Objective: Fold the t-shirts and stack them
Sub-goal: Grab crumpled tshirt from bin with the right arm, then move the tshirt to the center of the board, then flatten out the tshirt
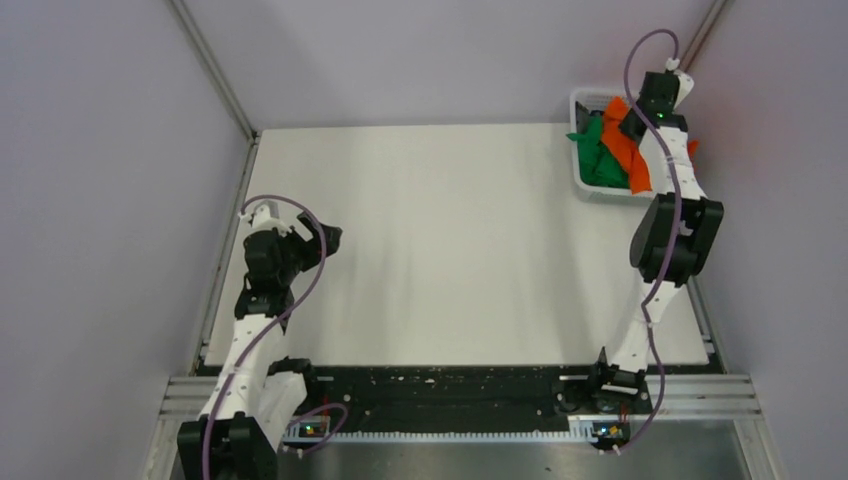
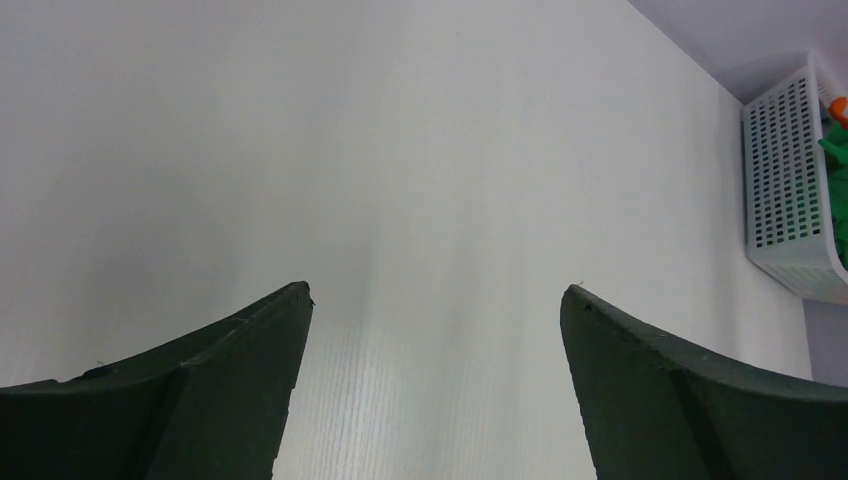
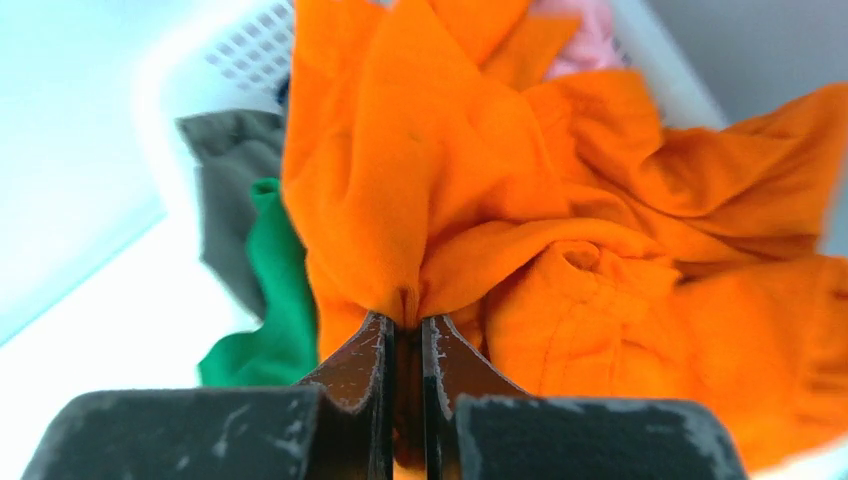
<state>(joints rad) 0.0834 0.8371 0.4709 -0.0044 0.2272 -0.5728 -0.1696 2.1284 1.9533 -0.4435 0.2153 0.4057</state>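
The white basket at the far right corner of the tabletop holds the orange t-shirt, the green t-shirt and a glimpse of the pink t-shirt. The right tool is clamped on a fold of the orange t-shirt. The left tool hangs over the near left tabletop, its jaws wide apart

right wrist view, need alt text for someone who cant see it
The right pincer is shut on a bunched fold of the orange shirt, which fills most of the view. A green shirt lies to its left and a bit of pink shirt shows at the top, with a white basket behind them.
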